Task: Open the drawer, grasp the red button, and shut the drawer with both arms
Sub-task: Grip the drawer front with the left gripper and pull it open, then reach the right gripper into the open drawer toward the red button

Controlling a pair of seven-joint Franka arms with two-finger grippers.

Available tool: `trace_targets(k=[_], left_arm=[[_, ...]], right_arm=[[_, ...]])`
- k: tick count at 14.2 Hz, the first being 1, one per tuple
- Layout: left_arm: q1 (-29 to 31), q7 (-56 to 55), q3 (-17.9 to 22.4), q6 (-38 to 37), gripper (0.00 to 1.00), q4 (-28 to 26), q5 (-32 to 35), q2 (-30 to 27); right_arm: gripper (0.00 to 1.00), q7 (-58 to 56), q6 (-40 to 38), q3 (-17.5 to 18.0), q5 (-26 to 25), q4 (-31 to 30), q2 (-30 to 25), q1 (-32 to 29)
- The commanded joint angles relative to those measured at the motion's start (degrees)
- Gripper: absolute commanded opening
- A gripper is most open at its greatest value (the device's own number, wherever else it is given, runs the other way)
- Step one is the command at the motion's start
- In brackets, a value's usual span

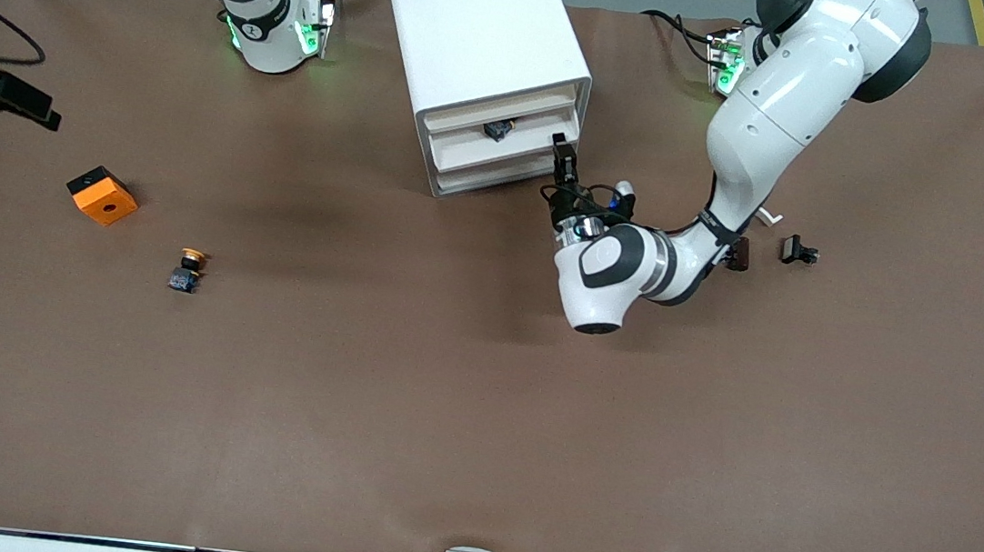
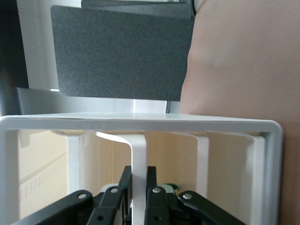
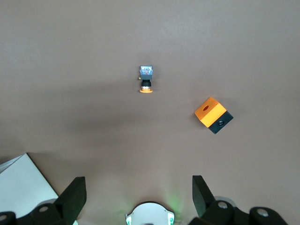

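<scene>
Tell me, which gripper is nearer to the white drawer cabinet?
Left. The left gripper is shut on a drawer handle of the cabinet; the right gripper is open, up over the table's right-arm end.

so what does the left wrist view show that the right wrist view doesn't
Only the left wrist view: the left gripper shut on the white drawer handle, with the drawer front and its inside close up.
Only the right wrist view: the open right gripper over bare table, the yellow-capped button and the orange cube.
Both: the brown table and part of the white cabinet.
</scene>
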Motion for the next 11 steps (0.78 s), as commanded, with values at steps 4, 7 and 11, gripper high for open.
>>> trace_targets(k=[4,7,11], left_arm=[[3.7,-0.6,1.3,-1.1,0.17,3.5,-1.3,0.4],[5.4,-0.5,2.2,-1.0,0.18,5.6,-1.3,0.4],[6.9,-0.6,2.2,-1.0,0.18,6.2,-1.4,0.3]], right_arm=[[1.0,1.5,0.0,0.0,0.4,2.2,2.8,0.5],[1.0,9.2,-0.1,0.0,5.1,1.2,2.5,1.5],[1.0,20.0,0.5,0.0,5.2,-1.2,1.7,8.1]])
